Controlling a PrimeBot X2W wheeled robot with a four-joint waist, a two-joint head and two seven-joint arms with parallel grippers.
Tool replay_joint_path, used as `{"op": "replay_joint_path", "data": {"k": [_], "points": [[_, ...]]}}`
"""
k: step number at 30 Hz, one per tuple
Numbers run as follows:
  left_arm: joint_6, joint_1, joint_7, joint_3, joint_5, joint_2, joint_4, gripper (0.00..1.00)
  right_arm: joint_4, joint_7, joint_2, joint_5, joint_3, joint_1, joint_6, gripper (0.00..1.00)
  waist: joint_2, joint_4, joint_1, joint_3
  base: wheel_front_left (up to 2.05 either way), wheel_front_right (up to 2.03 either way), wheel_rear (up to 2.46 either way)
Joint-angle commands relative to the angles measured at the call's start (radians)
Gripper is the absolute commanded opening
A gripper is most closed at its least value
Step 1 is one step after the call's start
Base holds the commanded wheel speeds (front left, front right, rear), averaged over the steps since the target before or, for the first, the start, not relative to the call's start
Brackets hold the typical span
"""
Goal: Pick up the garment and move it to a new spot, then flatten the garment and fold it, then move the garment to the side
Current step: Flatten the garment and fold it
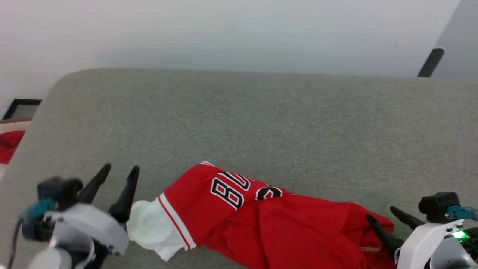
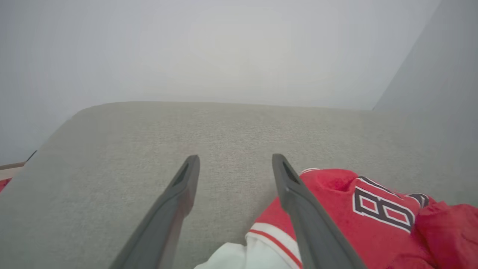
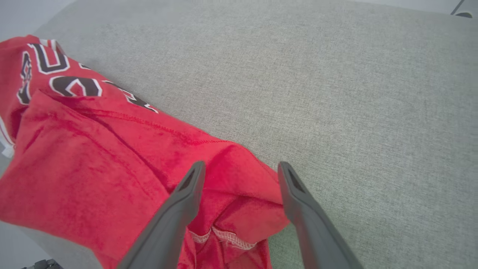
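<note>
garment [image 1: 261, 220]: bunched on grey pad [image 1: 261, 123], unflattened | left gripper [image 1: 121, 167]: jaws apart, empty, beside white sleeve [image 1: 149, 228] | right gripper [image 1: 380, 212]: jaws apart over hem [image 3: 224, 235], contact unclear | read: flanking both ends for spreading

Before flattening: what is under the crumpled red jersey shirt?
The red jersey shirt with white sleeves rests on the grey woven fabric surface, which shows bare beyond it. Anything beneath its bunched folds is covered and cannot be seen.

We see a crumpled red jersey garment [image 1: 231, 220] with a white sleeve at its nine o'clock, white trim striped red, and black white-outlined lettering. The flat woven fabric surface [image 1: 261, 119] is speckled pale grey. A small cloth lump [image 1: 9, 145], at the head view's nine o'clock, is red.
</note>
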Motion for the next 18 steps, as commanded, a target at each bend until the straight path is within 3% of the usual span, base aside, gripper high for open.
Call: {"op": "replay_joint_path", "data": {"k": [1,8,18], "points": [[-0.009,-0.025,0.052,-0.009,-0.031,0.012,-0.025,1.0,0.008,-0.018,0.007,-0.004,-0.013,-0.015,0.0,1.0,-0.0001,-0.02,0.0,0.013,0.0,0.0,0.0],[-0.029,-0.126,0.366,-0.054,-0.182,0.065,-0.092,1.0,0.045,-0.054,0.025,-0.011,-0.033,-0.027,0.0,1.0,-0.0001,-0.058,0.0,0.027,0.0,0.0,0.0],[0.003,-0.251,0.699,-0.136,-0.279,0.109,-0.136,1.0,0.113,-0.113,0.033,-0.001,-0.033,-0.062,0.0,1.0,-0.0001,-0.111,0.0,0.05,0.0,0.0,0.0]]}}
